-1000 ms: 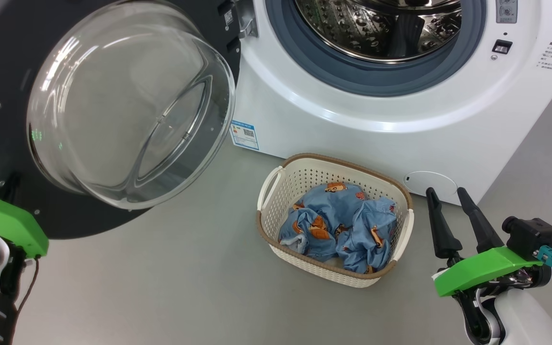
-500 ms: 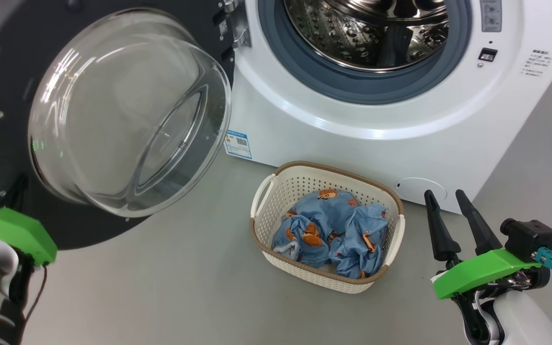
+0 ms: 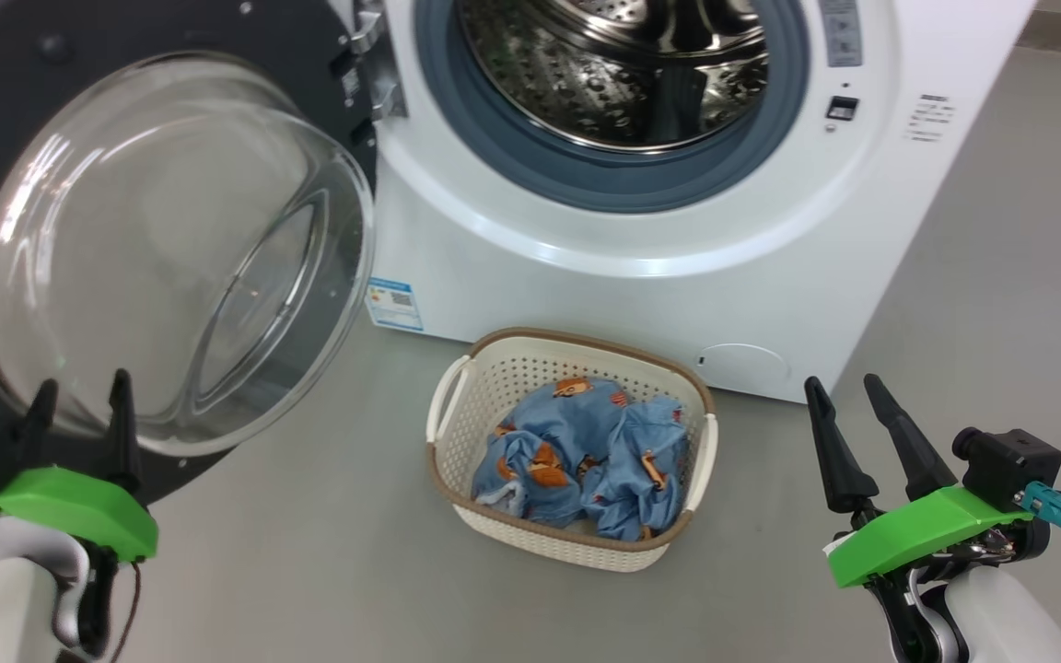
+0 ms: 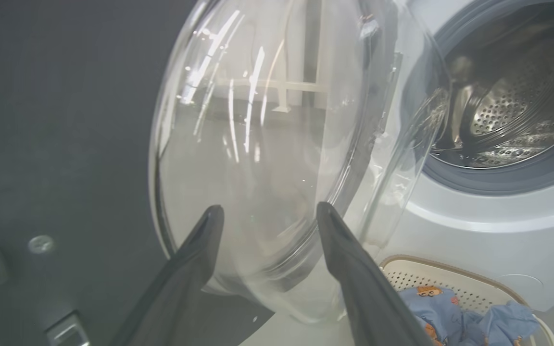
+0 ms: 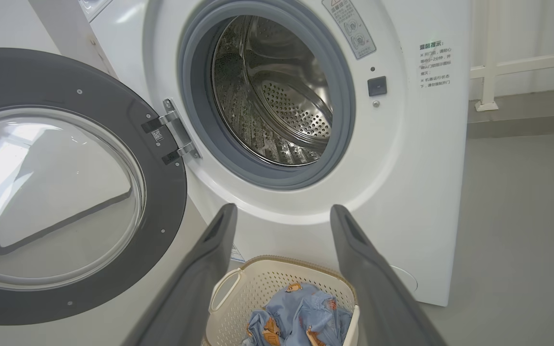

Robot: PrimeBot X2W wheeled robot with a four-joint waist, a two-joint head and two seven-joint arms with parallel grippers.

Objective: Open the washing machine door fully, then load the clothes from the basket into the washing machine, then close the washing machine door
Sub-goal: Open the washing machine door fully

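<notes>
- Starting with our left gripper point(image 3: 81, 387), low at the left of the head view: its two dark fingers point(image 3: 121, 424) stand spread apart with nothing between them, so it is released.
- Along the left wrist view those fingers point at the clear glass bowl point(image 4: 258, 144); we cannot tell whether the tips touch the glass.
- Over to our right gripper point(image 3: 841, 382), at the lower right: its jaws are parted too and it grips nothing, hanging above bare grey floor point(image 3: 309, 552).
- From the right wrist view its fingers frame the basket point(image 5: 296, 262) below, well apart from it.
- The basket stands on the floor just in front of the washing machine point(image 3: 641, 295), between our two grippers.
- The clothes point(image 3: 586, 451) lie crumpled inside the basket, light blue with small orange-brown figures.
- The washing machine door point(image 3: 125, 28) stands swung out wide on our left, hinged at the left edge of the opening, its bowl bulging toward us.
- Behind, we see the steel drum point(image 3: 613, 74) open to view, ringed by the grey-blue gasket point(image 3: 586, 189).
- A small blue label sticker point(image 3: 394, 304) sits low on the machine's front, beside the door's bowl.
</notes>
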